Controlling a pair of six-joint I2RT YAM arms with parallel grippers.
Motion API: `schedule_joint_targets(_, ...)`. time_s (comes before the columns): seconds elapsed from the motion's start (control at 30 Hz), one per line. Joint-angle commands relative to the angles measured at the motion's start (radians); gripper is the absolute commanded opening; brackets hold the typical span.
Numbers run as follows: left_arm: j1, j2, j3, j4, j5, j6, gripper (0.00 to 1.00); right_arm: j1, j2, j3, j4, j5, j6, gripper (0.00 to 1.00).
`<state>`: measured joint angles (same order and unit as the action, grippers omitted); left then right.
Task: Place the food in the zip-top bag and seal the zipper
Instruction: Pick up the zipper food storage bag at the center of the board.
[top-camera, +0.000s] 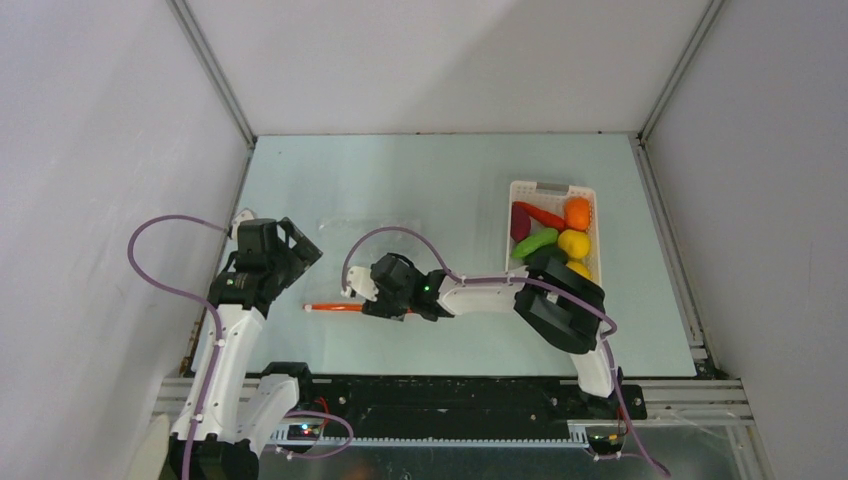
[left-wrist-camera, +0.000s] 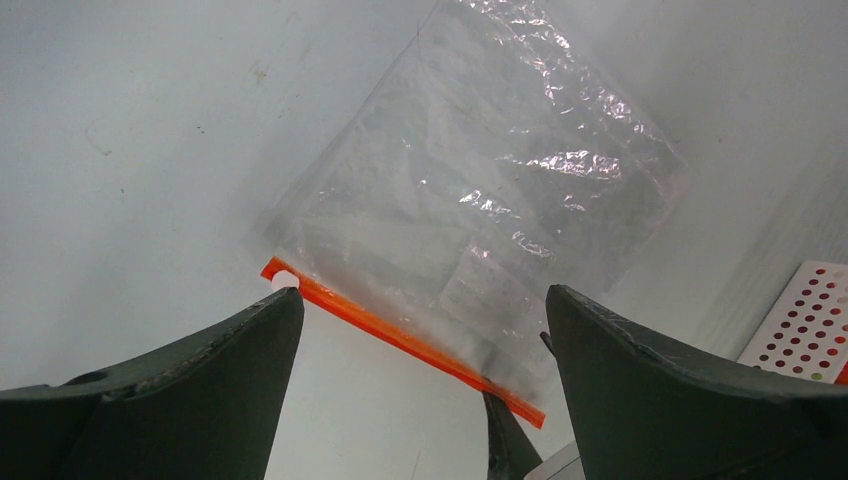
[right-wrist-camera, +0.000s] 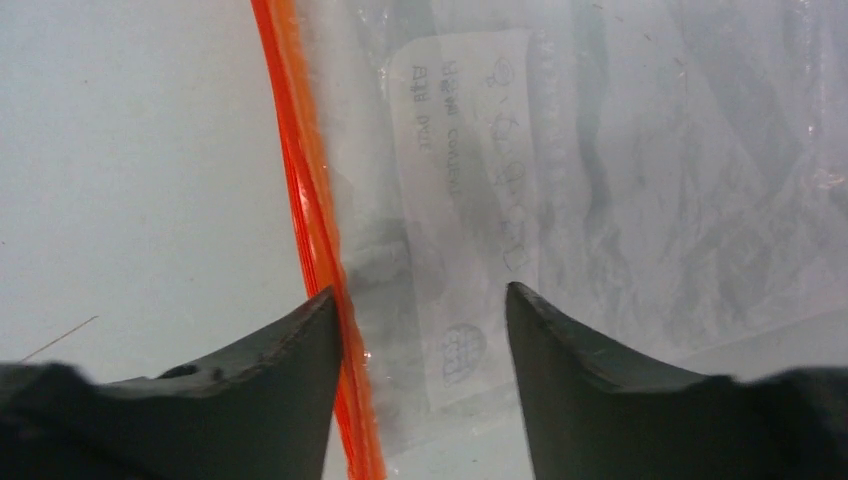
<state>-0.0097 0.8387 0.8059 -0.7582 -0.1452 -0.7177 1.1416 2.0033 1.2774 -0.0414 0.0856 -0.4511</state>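
Right jaws stand partly spread over the zip-top bag (right-wrist-camera: 620, 200), beside its zipper (right-wrist-camera: 305, 200), flat on the worktop (right-wrist-camera: 130, 150); left jaws spread wide, holding nothing.

The left arm (top-camera: 225, 340) rises from its base at the near left corner, bends at the elbow and tips its wrist forward and to the right, so that the left claw (top-camera: 295, 250) hangs above the left part of the counter (top-camera: 450, 180). Its fingers (left-wrist-camera: 200, 370) stand wide apart, gripping nothing. The right arm (top-camera: 560, 305) folds at a sharp elbow on the right side and stretches its forearm nearly level to the left, across the middle of the counter. The right claw (top-camera: 368, 300) points down, low over the surface, its fingers (right-wrist-camera: 590, 370) partly apart with a clear gap between the tips.
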Motion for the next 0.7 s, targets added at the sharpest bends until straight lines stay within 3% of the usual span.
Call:
schedule_joint_targets(0.0, 0.007, -0.011, 0.006, 0.007, 0.001, -0.005, 0.98, -0.023, 0.035, 0.070, -0.031, -0.070, 0.060, 0.58)
schedule_joint_targets(0.13, 0.007, -0.013, 0.007, 0.007, 0.007, -0.005, 0.98, -0.040, 0.041, 0.091, -0.055, -0.144, 0.118, 0.31)
schedule_joint_targets(0.2, 0.007, -0.015, 0.007, 0.008, 0.012, -0.004, 0.98, -0.052, 0.028, 0.092, -0.047, -0.170, 0.169, 0.05)
schedule_joint_targets(0.23, 0.007, -0.019, 0.009, 0.009, 0.018, -0.004, 0.98, -0.065, 0.015, 0.092, -0.042, -0.182, 0.221, 0.01)
schedule_joint_targets(0.5, 0.007, -0.112, 0.089, -0.003, 0.169, 0.054, 0.98, -0.136, -0.145, 0.061, 0.062, -0.227, 0.638, 0.00)
schedule_joint_targets(0.67, 0.007, -0.235, 0.108, 0.059, 0.221, 0.029, 0.98, -0.159, -0.276, 0.052, 0.081, -0.148, 0.908, 0.00)
